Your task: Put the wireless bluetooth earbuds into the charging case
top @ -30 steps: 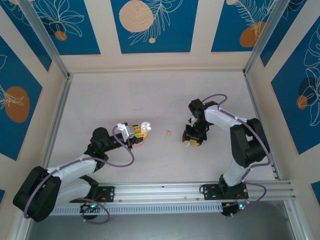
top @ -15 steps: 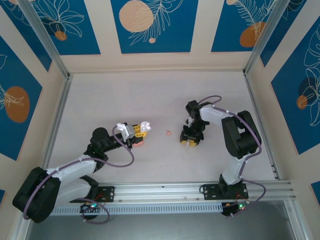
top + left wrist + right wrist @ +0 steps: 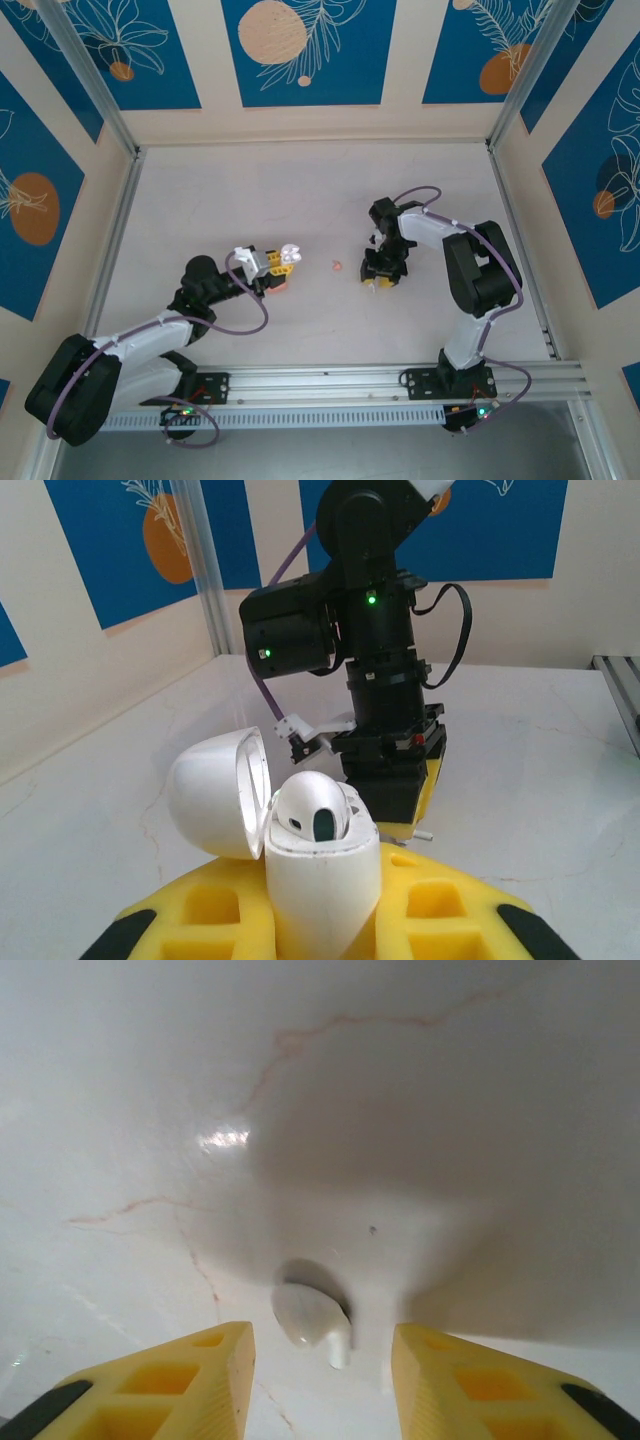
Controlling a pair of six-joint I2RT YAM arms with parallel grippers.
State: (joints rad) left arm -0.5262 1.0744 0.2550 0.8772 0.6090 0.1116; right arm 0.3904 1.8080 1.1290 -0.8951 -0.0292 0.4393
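The left pincer (image 3: pixel 322 925), with blocky yellow fingers, is clamped on the smooth, rounded, pale plastic charging case (image 3: pixel 322 878). The case stands up tall with its lid flipped open sideways. One shiny bean-shaped earbud (image 3: pixel 312 815) sits inside. Past the case, the right pincer (image 3: pixel 322 1345) has slid a bit closer. Its fingers are apart around the second earbud (image 3: pixel 308 1317). That one lies flat on the white marbled counter (image 3: pixel 420 1100), stem pointing back at the pincer.

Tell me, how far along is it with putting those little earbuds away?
Done: one earbud sits in the open charging case, which the left pincer grips. In hand: the right pincer stands open around a second earbud lying on the table. Left: grasping and seating it.
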